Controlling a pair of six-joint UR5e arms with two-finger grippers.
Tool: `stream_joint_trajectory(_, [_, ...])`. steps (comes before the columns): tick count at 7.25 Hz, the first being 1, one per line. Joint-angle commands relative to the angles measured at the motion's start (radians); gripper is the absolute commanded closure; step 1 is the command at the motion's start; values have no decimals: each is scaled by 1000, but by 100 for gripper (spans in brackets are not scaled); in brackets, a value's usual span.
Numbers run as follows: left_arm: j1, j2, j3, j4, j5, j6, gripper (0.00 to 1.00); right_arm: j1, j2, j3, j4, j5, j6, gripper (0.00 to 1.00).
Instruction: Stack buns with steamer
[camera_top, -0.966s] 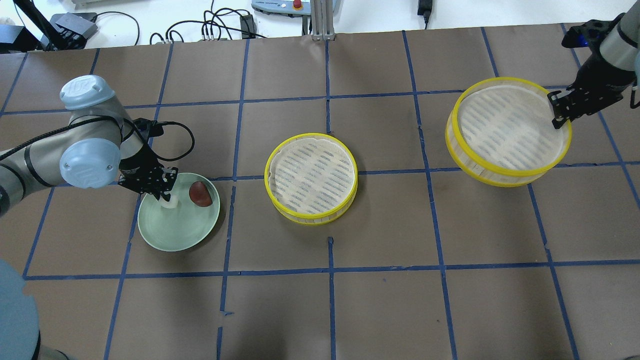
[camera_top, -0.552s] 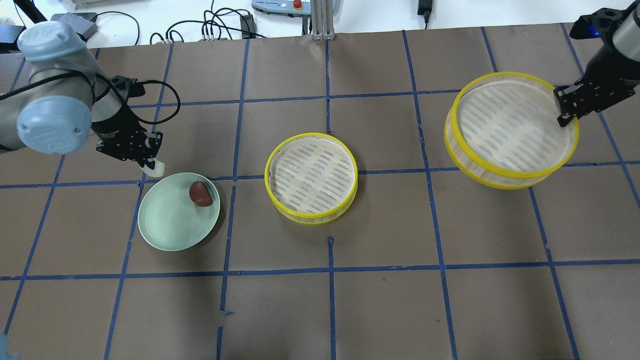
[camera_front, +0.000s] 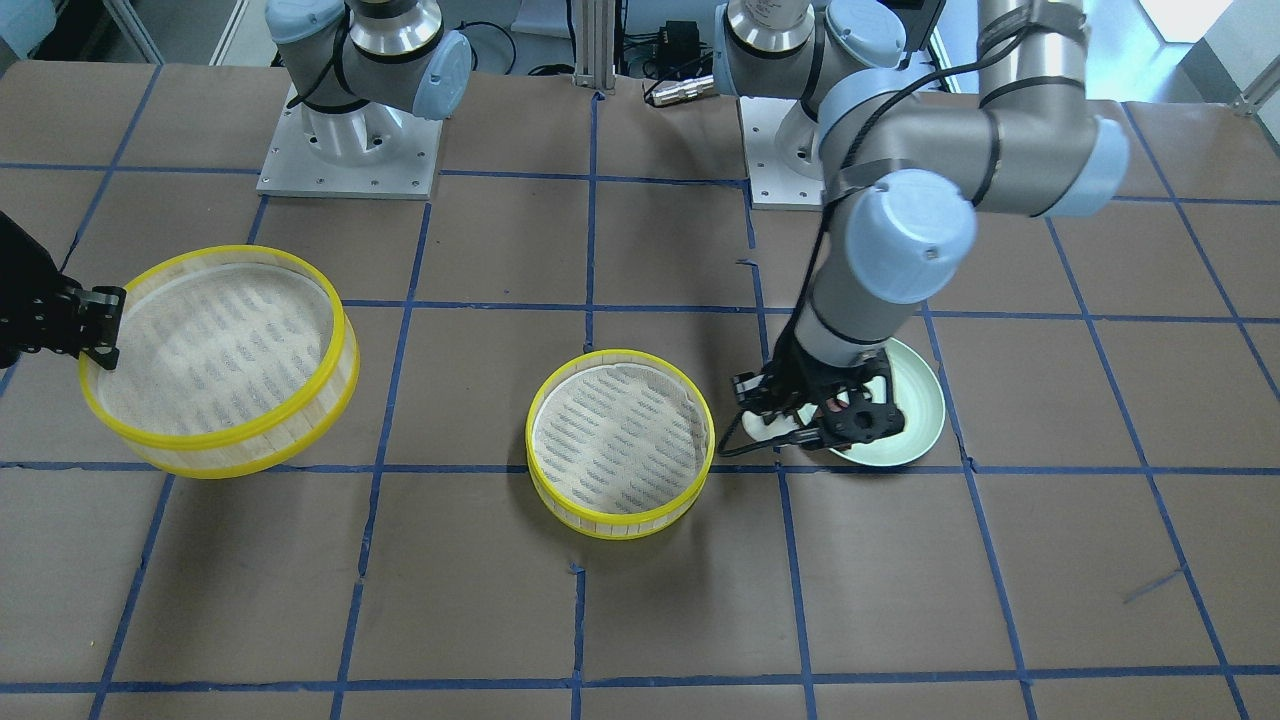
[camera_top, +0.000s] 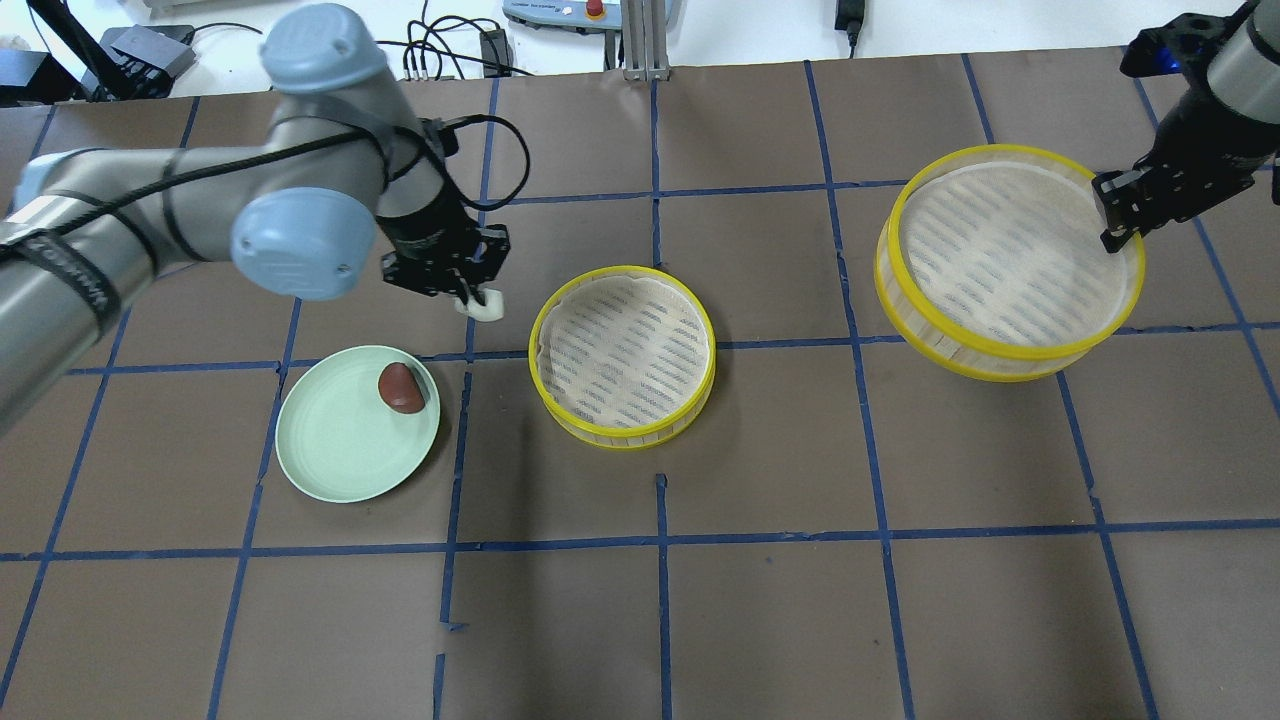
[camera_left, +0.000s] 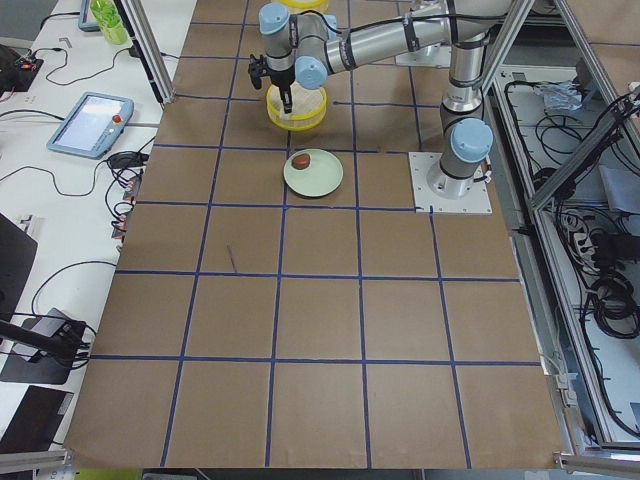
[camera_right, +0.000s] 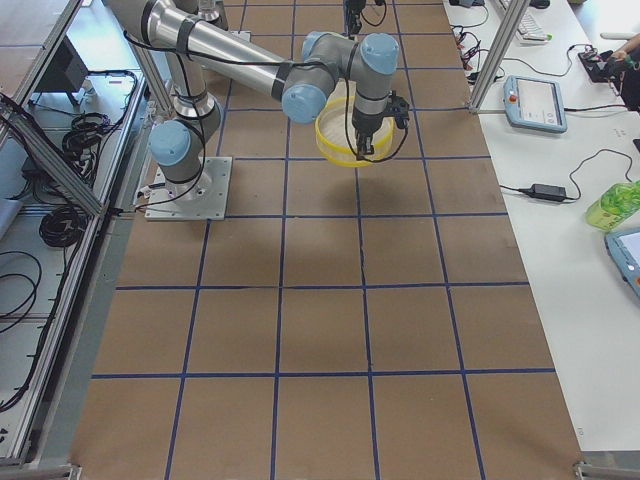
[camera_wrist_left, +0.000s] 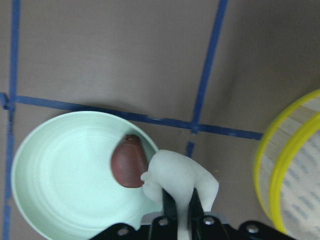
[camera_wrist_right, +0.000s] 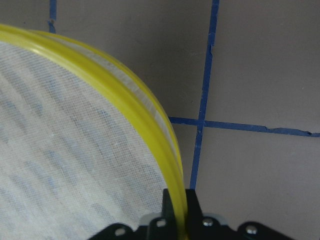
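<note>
My left gripper (camera_top: 468, 292) is shut on the white bun (camera_top: 481, 306) and holds it in the air just left of the yellow-rimmed steamer tray (camera_top: 625, 355) on the table. The wrist view shows the white bun (camera_wrist_left: 180, 179) between the fingers, above the plate's edge. The reddish-brown bun (camera_top: 400, 388) lies on the pale green plate (camera_top: 335, 455). My right gripper (camera_top: 1118, 232) is shut on the rim of a second steamer tray (camera_top: 1005, 262) and holds it tilted above the table at the far right. That held rim also shows in the right wrist view (camera_wrist_right: 150, 120).
Cables and boxes lie beyond the table's far edge (camera_top: 440, 50). The robot's bases (camera_front: 350, 150) stand at the near side. Brown table with blue tape grid lies open in front of both trays.
My left gripper has lifted the white bun off the plate and carried it right, up to the table steamer tray. The right gripper with its tray has shifted slightly left.
</note>
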Motion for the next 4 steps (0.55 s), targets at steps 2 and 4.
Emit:
stream_joint_trajectory(2, [-172,-120,-16,207,-60,-246,2,2,-3,2,0,2,10,98])
stream_joint_trajectory(4, [-172,-96,-19,205,-31,-178,0,48,-5,0,-8,2,48,98])
